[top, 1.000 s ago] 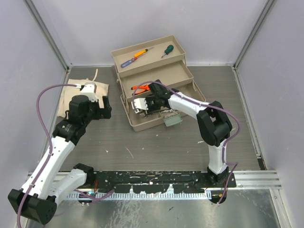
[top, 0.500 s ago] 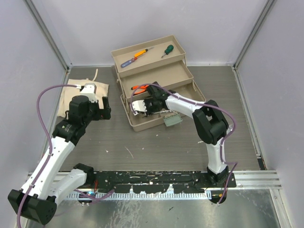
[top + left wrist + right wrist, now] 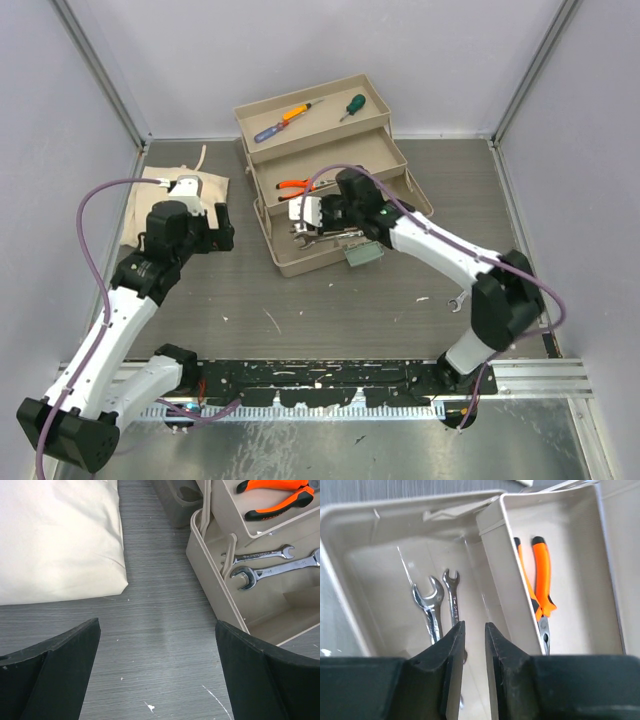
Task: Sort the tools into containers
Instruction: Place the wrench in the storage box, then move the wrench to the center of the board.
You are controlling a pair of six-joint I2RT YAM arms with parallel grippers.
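The toolbox (image 3: pixel 330 150) stands open with stepped tan trays. Its back tray holds a blue-red screwdriver (image 3: pixel 283 120) and a green-handled one (image 3: pixel 351 105). Orange pliers (image 3: pixel 296 184) (image 3: pixel 541 582) (image 3: pixel 277 497) lie in the middle tray. Two silver wrenches (image 3: pixel 434 607) (image 3: pixel 267 571) (image 3: pixel 312 235) lie side by side in the bottom tray (image 3: pixel 375 575). My right gripper (image 3: pixel 302 218) (image 3: pixel 475 635) hovers over that tray, its jaws a narrow gap apart with nothing between them. A further wrench (image 3: pixel 456 301) lies on the table at the right. My left gripper (image 3: pixel 216 228) (image 3: pixel 157 672) is wide open over bare table, left of the toolbox.
A cream cloth bag (image 3: pixel 185 188) (image 3: pixel 55 540) lies at the left, beside my left gripper. A pale green latch (image 3: pixel 362 252) hangs at the toolbox's front. Grey walls close in the table on three sides.
My right gripper has opened slightly and lifted off the bottom tray, leaving a wrench there. Its arm swung out to the right, uncovering the wrench on the table. The left arm is still.
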